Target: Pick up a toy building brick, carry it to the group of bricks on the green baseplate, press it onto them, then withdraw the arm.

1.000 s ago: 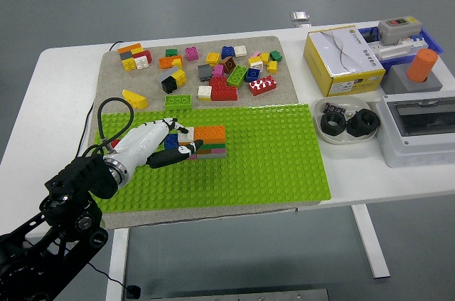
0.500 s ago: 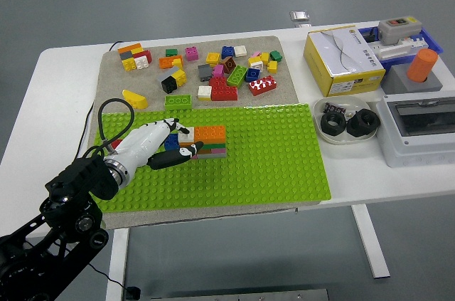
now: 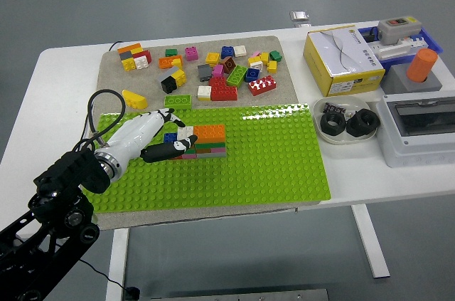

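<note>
The group of bricks is sitting near the middle of the green baseplate, an orange brick topping it with green, pink and grey layers showing below, and a blue brick and a white brick sitting at its left end. My left robot hand is reaching in from the lower left and hovering over that left end, fingers loosely extended toward the bricks with the dark thumb lying along the front edge; I am not seeing any brick held in it. Beyond the baseplate, loose bricks are lying scattered on a beige mat. Farther right on the white desk are sitting a yellow box, a bowl holding black parts, and a grey unit.
</note>
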Controlling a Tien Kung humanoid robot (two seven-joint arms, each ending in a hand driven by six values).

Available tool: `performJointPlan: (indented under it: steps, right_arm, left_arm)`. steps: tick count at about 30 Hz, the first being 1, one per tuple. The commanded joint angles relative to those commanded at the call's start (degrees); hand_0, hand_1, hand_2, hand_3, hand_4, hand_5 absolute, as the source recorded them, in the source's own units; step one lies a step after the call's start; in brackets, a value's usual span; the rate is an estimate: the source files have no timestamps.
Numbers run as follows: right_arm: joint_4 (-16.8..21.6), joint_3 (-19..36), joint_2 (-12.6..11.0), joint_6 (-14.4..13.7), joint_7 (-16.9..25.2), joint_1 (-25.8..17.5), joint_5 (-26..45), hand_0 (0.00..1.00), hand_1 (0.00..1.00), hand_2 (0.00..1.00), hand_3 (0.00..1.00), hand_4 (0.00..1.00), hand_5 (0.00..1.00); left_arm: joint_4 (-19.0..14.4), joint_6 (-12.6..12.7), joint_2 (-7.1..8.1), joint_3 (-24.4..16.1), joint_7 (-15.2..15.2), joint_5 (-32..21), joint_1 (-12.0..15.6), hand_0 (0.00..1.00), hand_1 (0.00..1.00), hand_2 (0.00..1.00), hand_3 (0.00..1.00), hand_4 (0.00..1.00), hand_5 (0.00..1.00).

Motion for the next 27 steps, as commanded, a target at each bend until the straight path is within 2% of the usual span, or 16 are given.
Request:
performJointPlan:
  steps: [5, 6, 11, 12, 15, 17, 18, 23, 24, 27]
  right_arm:
    - [0.0, -0.86, 0.17, -0.03, -0.15, 0.2, 0.43, 0.738, 0.676, 0.746, 0.839, 0.701, 0.998]
    - [0.0, -1.09, 0.22, -0.04, -0.15, 0.23, 0.63, 0.738, 0.677, 0.763, 0.849, 0.7, 0.998]
    - [0.0, -2.54, 0.84, -0.03, -0.2, 0.15, 2.03, 0.738, 0.677, 0.763, 0.849, 0.7, 0.998]
    - [0.0, -2.95, 1.0, -0.03, -0.2, 0.08, 2.44, 0.737, 0.678, 0.774, 0.852, 0.703, 0.998]
    - [0.0, -4.16, 1.31, -0.1, -0.28, -0.09, 3.55, 0.737, 0.678, 0.774, 0.852, 0.703, 0.998]
    - [0.0, -5.33, 1.41, -0.26, -0.37, -0.15, 4.53, 0.737, 0.678, 0.774, 0.852, 0.703, 0.998]
    - [0.0, -5.85, 1.45, -0.33, -0.39, -0.17, 4.98, 0.729, 0.679, 0.782, 0.854, 0.699, 0.998]
    - [0.0, -7.37, 1.65, -0.65, -0.37, -0.12, 6.74, 0.729, 0.679, 0.782, 0.854, 0.699, 0.998]
    - [0.0, -7.45, 1.71, -0.7, -0.35, -0.08, 6.85, 0.726, 0.681, 0.791, 0.853, 0.697, 0.998]
    - [0.0, -7.6, 1.85, -0.85, -0.26, 0.08, 7.19, 0.726, 0.681, 0.791, 0.853, 0.697, 0.998]
  left_arm:
    - [-1.77, 2.79, 0.9, -4.58, -3.18, 0.02, 1.84, 0.998, 0.99, 0.995, 0.669, 0.704, 0.719]
    - [-2.02, 3.41, 1.1, -5.56, -3.98, 0.08, 2.33, 0.998, 0.966, 0.977, 0.692, 0.714, 0.576]
    - [-2.42, 6.33, 2.96, -11.59, -10.07, -0.2, 5.63, 0.998, 0.966, 0.977, 0.692, 0.714, 0.576]
    - [-2.19, 6.76, 3.46, -12.81, -11.42, -0.63, 6.4, 0.973, 0.901, 0.916, 0.766, 0.737, 0.372]
    - [-0.6, 8.01, 4.17, -15.77, -15.64, -2.55, 8.08, 0.973, 0.901, 0.916, 0.766, 0.737, 0.372]
    - [1.64, 9.25, 3.9, -17.94, -19.02, -4.03, 8.93, 0.973, 0.901, 0.916, 0.766, 0.737, 0.372]
    - [2.86, 9.82, 3.62, -19.06, -20.64, -4.68, 9.26, 0.899, 0.82, 0.847, 0.762, 0.658, 0.212]
    - [9.18, 12.78, 0.65, -23.8, -28.02, -7.21, 9.77, 0.899, 0.82, 0.847, 0.762, 0.658, 0.212]
    - [10.36, 13.23, -0.03, -24.59, -29.2, -7.2, 9.75, 0.899, 0.828, 0.846, 0.829, 0.651, 0.19]
    - [13.84, 13.95, -1.95, -27.08, -31.5, -5.53, 9.62, 0.899, 0.828, 0.846, 0.829, 0.651, 0.19]
